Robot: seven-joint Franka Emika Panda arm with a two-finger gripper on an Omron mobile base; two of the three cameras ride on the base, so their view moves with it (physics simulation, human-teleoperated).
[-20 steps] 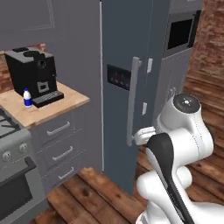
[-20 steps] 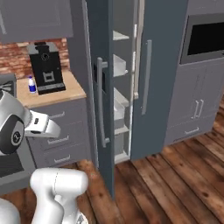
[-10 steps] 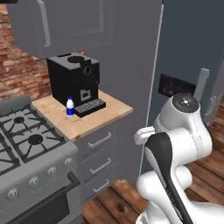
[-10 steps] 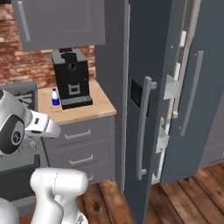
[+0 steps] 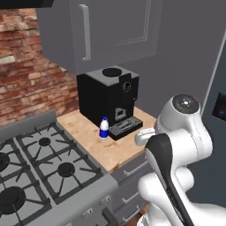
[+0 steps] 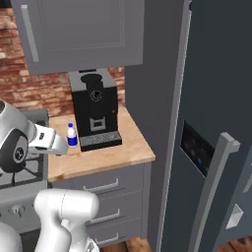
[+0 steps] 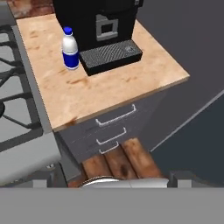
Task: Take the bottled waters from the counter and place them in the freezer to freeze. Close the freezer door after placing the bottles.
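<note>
Stove [image 7: 17,87]: we see the grey gas stove at the far left of our hand view, well ahead of the gripper and off to its left, butting against the counter's edge.
White bottle [image 7: 69,48]: we find the blue-capped, blue-labelled bottled water standing upright on the counter, far ahead of the gripper and left of its line; it sits just beside the coffee machine's drip tray, whether touching we cannot tell. It shows too in our left base view [image 5: 104,128] and right base view [image 6: 72,135].
Coffee machine [image 7: 98,26]: black, at the back of the counter, straight ahead of the gripper and farther off than the bottle.
Counter [image 7: 131,78]: light wood top over grey drawers [image 7: 114,127] with silver handles, lying between the gripper and the bottle.
Gripper [image 7: 107,181]: our fingertips sit low at the bottom edge of the hand view, set wide apart with nothing between them; we hold nothing, well clear of the bottle.
Freezer door [image 6: 211,147]: slate-grey with black panel and bar handle, to the gripper's right.
</note>
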